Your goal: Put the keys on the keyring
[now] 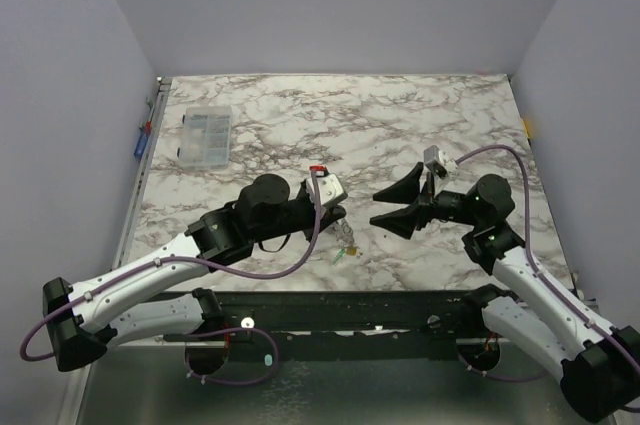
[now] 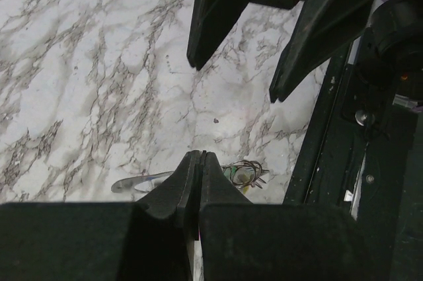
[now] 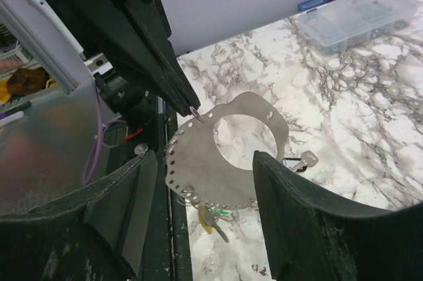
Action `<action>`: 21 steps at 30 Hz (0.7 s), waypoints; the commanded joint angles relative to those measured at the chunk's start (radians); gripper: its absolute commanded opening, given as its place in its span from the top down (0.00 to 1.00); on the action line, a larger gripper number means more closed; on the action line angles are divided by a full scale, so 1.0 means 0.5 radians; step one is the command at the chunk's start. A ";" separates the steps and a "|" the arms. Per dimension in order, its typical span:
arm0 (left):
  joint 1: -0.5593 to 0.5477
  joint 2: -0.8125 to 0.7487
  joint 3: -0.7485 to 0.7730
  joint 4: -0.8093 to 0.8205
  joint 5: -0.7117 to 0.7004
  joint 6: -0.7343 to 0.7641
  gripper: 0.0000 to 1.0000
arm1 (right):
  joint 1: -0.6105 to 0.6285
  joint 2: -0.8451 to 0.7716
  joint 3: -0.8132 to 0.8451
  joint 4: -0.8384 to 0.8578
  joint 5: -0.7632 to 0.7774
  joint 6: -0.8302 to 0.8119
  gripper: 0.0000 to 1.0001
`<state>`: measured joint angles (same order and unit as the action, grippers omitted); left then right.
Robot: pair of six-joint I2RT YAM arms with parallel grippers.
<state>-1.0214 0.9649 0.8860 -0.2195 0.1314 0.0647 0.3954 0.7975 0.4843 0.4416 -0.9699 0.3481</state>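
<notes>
Left gripper (image 2: 195, 157) is clenched on the edge of the keyring (image 3: 192, 162), a flat, perforated silvery plate with 1 round hole. Keys (image 3: 210, 218) dangle beneath. Right gripper (image 1: 382, 209) is released above the marbled table (image 3: 370, 129).

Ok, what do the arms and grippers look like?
The left arm and right arm have white lower links and black joints, each trailing a purple cable. The left gripper and right gripper have black, tapering wedge fingers, with a pale grey camera block at each wrist.
</notes>
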 commanded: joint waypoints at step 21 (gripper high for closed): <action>-0.007 -0.140 0.102 0.196 0.313 -0.111 1.00 | 0.337 0.400 0.208 0.383 -0.203 -0.225 0.53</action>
<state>-1.0214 0.9142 0.9016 -0.1734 0.2474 0.0216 0.5491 0.9905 0.5518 0.5861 -1.0397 0.2588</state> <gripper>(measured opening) 0.018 0.489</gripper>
